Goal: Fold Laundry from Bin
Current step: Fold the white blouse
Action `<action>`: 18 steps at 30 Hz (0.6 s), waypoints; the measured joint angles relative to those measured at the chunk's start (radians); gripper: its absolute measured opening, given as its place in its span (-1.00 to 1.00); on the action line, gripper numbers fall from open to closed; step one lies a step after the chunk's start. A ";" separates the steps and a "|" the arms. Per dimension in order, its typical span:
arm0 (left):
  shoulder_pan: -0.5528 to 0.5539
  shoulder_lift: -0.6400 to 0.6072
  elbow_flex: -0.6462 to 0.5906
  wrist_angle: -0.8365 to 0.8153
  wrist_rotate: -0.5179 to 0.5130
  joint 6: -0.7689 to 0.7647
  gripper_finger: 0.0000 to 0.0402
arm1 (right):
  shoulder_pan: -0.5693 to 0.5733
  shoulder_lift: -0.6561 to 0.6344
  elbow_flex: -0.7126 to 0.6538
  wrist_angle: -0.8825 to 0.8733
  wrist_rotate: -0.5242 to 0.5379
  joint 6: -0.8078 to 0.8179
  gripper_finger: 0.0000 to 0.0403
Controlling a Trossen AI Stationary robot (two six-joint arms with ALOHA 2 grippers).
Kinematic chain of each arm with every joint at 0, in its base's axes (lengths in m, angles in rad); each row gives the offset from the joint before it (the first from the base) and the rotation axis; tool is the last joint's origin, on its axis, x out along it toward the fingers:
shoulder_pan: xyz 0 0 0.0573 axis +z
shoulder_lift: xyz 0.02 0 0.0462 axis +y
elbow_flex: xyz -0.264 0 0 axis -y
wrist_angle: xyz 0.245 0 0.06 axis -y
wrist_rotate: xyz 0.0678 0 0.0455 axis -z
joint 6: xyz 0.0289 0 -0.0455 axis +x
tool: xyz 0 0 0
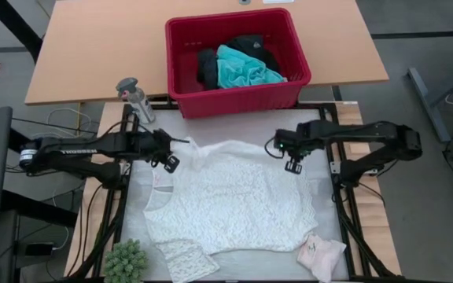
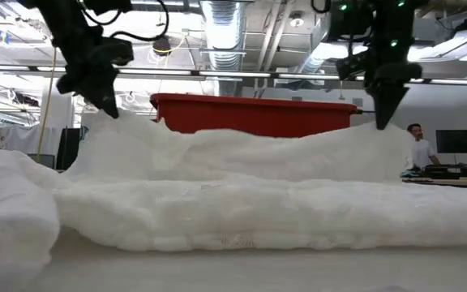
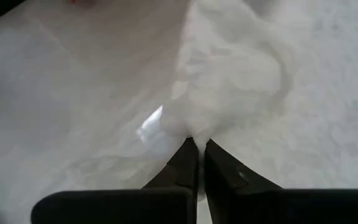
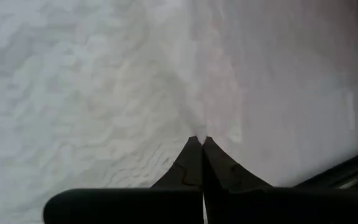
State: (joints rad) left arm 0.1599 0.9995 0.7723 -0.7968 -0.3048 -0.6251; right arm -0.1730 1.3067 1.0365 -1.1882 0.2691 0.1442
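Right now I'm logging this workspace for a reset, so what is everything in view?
white lacy top: one, white, on the mat, its far edge lifted
bin: one, red, on the far wooden table
turquoise shirt: one, in the bin
black clothing: dark pieces, in the bin
small pink-white piece: one, near right corner
spray bottle: one, grey, left of the bin
green plant: one, near left corner
person: one, far background of the low view
left hand: shut on the top's far left edge
right hand: shut on the top's far right edge

The white lacy top (image 1: 230, 200) is at centre frame, its far edge lifted by both grippers; the red bin (image 1: 238, 90) at upper centre holds the turquoise shirt (image 1: 246, 69) and black clothing (image 1: 208, 67); a pale pink piece (image 1: 321, 253) lies lower right.
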 joint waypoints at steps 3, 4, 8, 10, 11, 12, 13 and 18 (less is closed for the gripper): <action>-0.046 -0.021 0.000 -0.007 -0.018 -0.056 -1.00 | 0.038 -0.034 -0.014 -0.046 0.003 0.060 -0.92; -0.060 -0.028 0.000 -0.006 -0.020 -0.074 -1.00 | 0.049 -0.045 -0.020 -0.063 0.003 0.083 -0.92; -0.116 -0.037 0.000 -0.002 -0.041 -0.141 -1.00 | 0.085 -0.095 -0.071 -0.082 0.001 0.196 -0.92; -0.148 -0.033 0.000 0.001 -0.040 -0.156 -1.00 | 0.115 -0.111 -0.096 -0.070 -0.003 0.242 -0.92; -0.164 -0.030 0.000 0.001 -0.040 -0.157 -1.00 | 0.132 -0.116 -0.110 -0.064 -0.008 0.262 -0.92; -0.180 -0.029 -0.003 0.004 -0.041 -0.160 -1.00 | 0.148 -0.117 -0.124 -0.054 -0.011 0.280 -0.92; -0.195 -0.030 -0.007 0.004 -0.044 -0.168 -1.00 | 0.165 -0.116 -0.134 -0.040 -0.015 0.295 -0.92; -0.238 -0.029 -0.046 0.000 -0.052 -0.228 -1.00 | 0.247 -0.096 -0.166 0.067 -0.039 0.312 -0.90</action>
State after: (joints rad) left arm -0.0784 0.9702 0.7265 -0.7970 -0.3567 -0.8529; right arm 0.0736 1.2104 0.8702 -1.1212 0.2302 0.4565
